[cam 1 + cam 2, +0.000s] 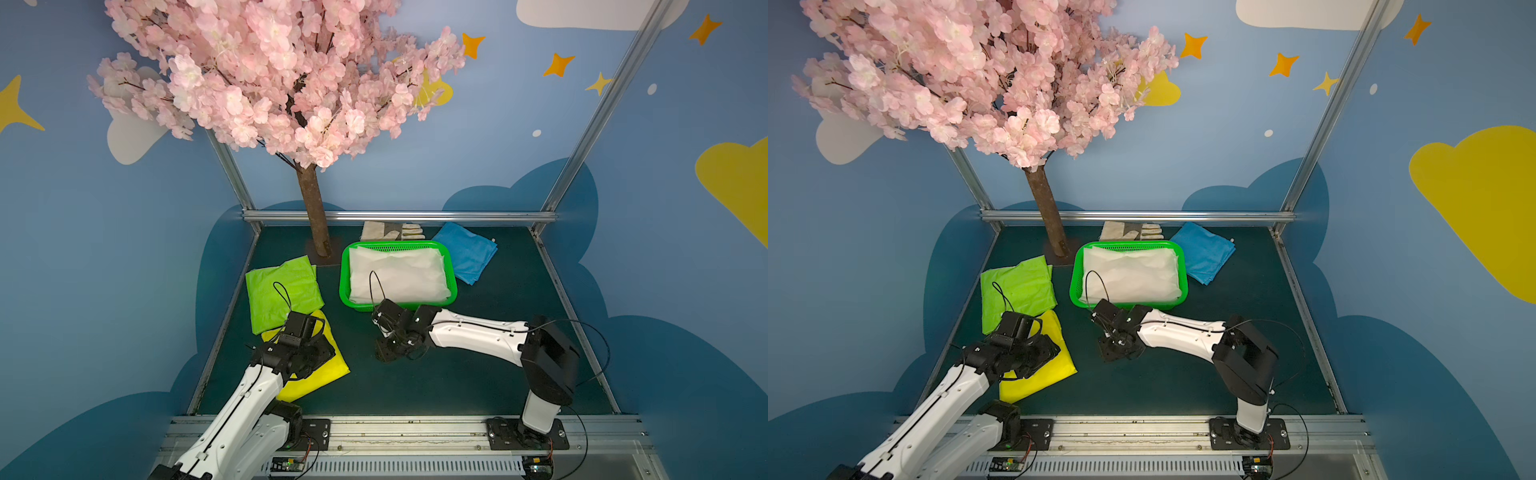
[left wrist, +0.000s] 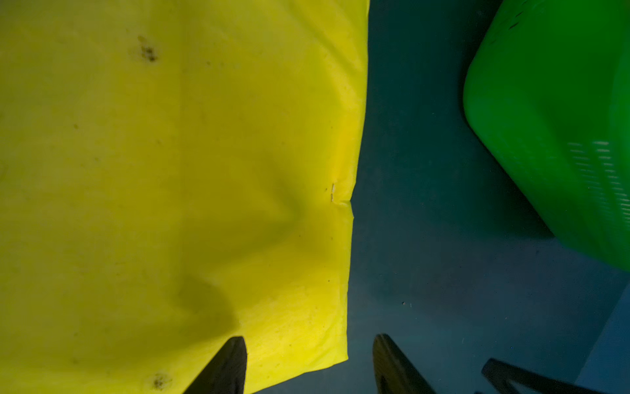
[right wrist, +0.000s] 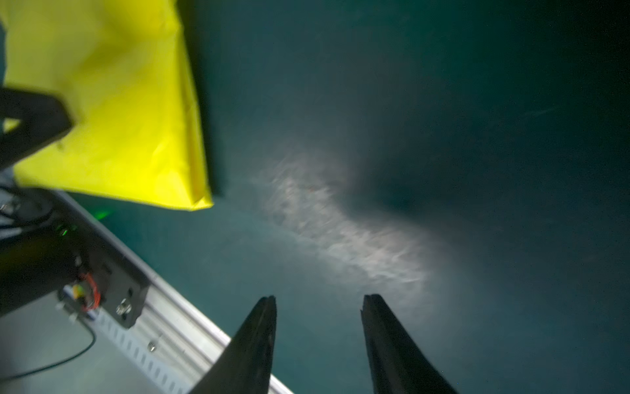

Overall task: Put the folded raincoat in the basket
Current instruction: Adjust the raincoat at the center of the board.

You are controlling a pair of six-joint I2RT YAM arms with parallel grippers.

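The green basket (image 1: 344, 274) (image 1: 1074, 276) stands mid-table, and a white folded raincoat (image 1: 399, 274) (image 1: 1131, 276) lies inside it. A yellow folded raincoat (image 1: 332, 368) (image 2: 170, 170) lies flat at the front left. My left gripper (image 2: 312, 337) hangs open over its edge, one finger above the yellow sheet and the other above the bare mat. It holds nothing. My right gripper (image 3: 319, 296) (image 1: 386, 353) is open and empty, low over the mat just in front of the basket. The yellow raincoat (image 3: 129, 102) also shows in the right wrist view.
A lime-green folded raincoat (image 1: 282, 291) lies left of the basket, partly under the yellow one. A blue folded one (image 1: 467, 251) lies to the basket's right, and pale gloves (image 1: 390, 230) behind it. The tree trunk (image 1: 316, 216) rises at the back left. A metal rail (image 1: 415, 424) runs along the front.
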